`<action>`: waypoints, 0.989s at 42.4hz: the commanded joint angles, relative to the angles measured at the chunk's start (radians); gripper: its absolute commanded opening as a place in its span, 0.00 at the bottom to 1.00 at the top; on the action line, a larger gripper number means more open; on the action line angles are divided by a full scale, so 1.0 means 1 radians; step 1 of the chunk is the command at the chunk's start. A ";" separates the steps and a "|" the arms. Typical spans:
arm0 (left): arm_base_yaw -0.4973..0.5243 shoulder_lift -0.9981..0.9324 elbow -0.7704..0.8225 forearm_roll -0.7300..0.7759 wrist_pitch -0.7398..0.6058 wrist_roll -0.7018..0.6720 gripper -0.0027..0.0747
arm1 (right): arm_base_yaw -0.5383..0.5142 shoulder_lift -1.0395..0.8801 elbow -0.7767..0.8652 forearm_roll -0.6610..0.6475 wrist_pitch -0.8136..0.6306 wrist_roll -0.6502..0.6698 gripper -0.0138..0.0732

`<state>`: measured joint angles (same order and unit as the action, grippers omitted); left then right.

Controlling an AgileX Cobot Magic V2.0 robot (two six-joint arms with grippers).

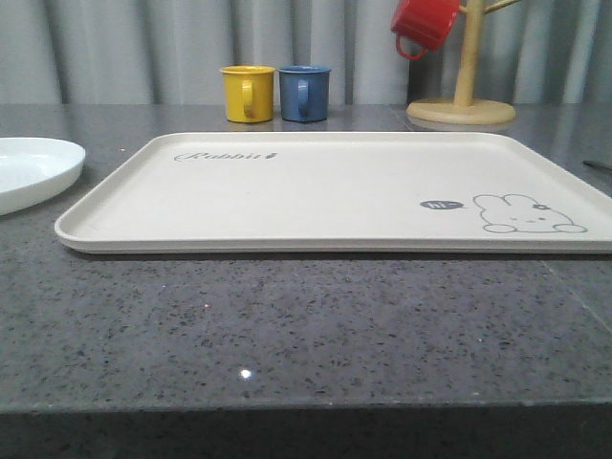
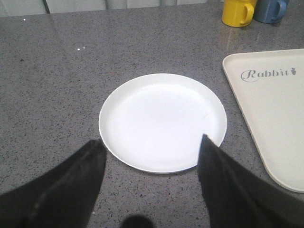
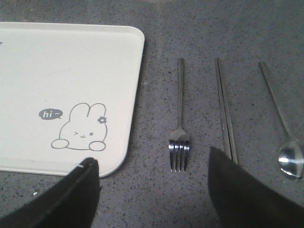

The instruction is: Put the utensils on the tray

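Utensils lie off the tray [image 1: 316,191] on the grey stone counter [image 1: 287,325]. Under the wide-open, empty right gripper [image 3: 152,166], at the tray's 3 o'clock, fork [image 3: 180,128], chopsticks [image 3: 224,109] and spoon [image 3: 283,123] rest side by side. At 9 o'clock, the white plate [image 2: 161,121] sits beneath the left gripper [image 2: 152,147], likewise spread and empty. Toward 12 o'clock stand yellow mug [image 1: 248,93] and blue mug [image 1: 305,92].
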<state>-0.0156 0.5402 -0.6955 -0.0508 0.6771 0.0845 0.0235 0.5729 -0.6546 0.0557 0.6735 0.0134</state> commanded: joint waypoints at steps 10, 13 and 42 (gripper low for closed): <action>-0.007 0.130 -0.040 0.017 -0.012 -0.011 0.63 | -0.004 0.011 -0.033 -0.011 -0.060 -0.004 0.78; -0.007 0.182 -0.066 0.051 0.051 -0.011 0.63 | -0.004 0.011 -0.033 -0.011 -0.060 -0.004 0.78; 0.265 0.675 -0.279 -0.182 0.078 0.112 0.63 | -0.004 0.011 -0.033 -0.011 -0.057 -0.004 0.78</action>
<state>0.1974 1.1883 -0.9349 -0.1173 0.8095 0.1268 0.0235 0.5729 -0.6546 0.0557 0.6783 0.0134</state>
